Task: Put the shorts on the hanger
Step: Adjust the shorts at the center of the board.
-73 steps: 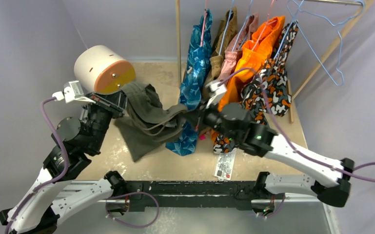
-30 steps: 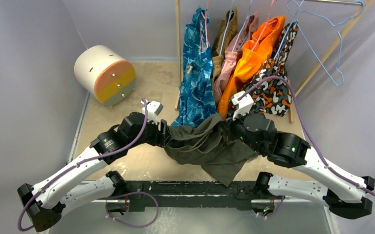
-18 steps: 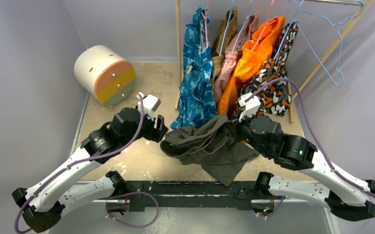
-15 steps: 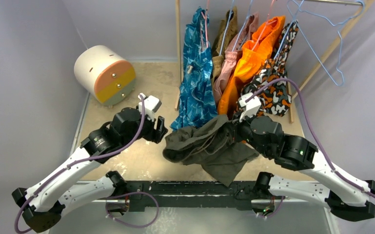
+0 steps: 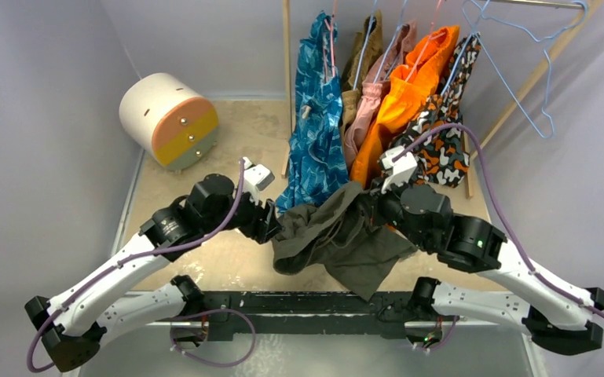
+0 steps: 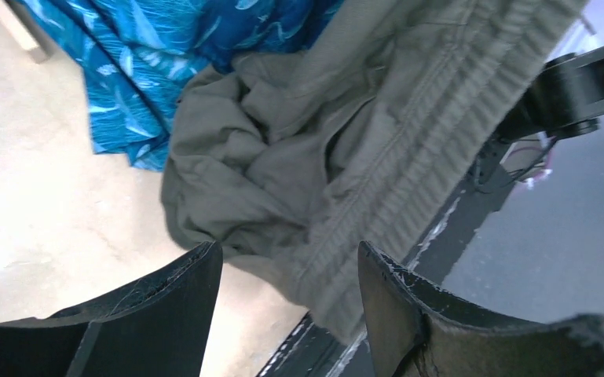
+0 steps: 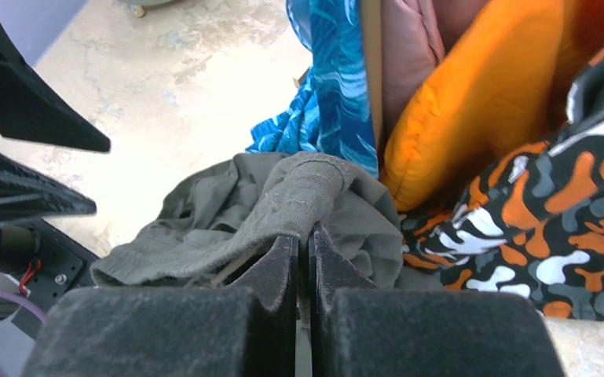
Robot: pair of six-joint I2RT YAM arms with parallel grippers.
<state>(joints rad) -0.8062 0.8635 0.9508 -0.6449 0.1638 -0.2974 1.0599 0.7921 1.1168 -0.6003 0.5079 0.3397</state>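
The olive-green shorts (image 5: 338, 236) hang bunched low over the table's near edge, between the two arms. My right gripper (image 5: 367, 210) is shut on their ribbed waistband (image 7: 298, 192), with the fabric folded over the fingertips of this gripper (image 7: 304, 236). Just left of the bunch, my left gripper (image 5: 271, 224) stands open. In its wrist view the waistband (image 6: 377, 196) droops ahead of that gripper's (image 6: 287, 259) spread fingertips, unpinched. The light-blue wire hanger (image 5: 510, 81) hangs bare on the rod at the far right, well away from both grippers.
Blue patterned shorts (image 5: 318, 102), orange shorts (image 5: 408, 86) and camouflage shorts (image 5: 440, 141) hang on the rack right behind the olive ones, beside a wooden post (image 5: 287, 47). A white drum with an orange-yellow face (image 5: 169, 118) lies at the back left. A black rail (image 5: 306, 302) edges the table.
The left gripper let go of the shorts, drew back to the left, then came in again to their left edge. The shorts slumped into a bunch; the right gripper kept its hold.
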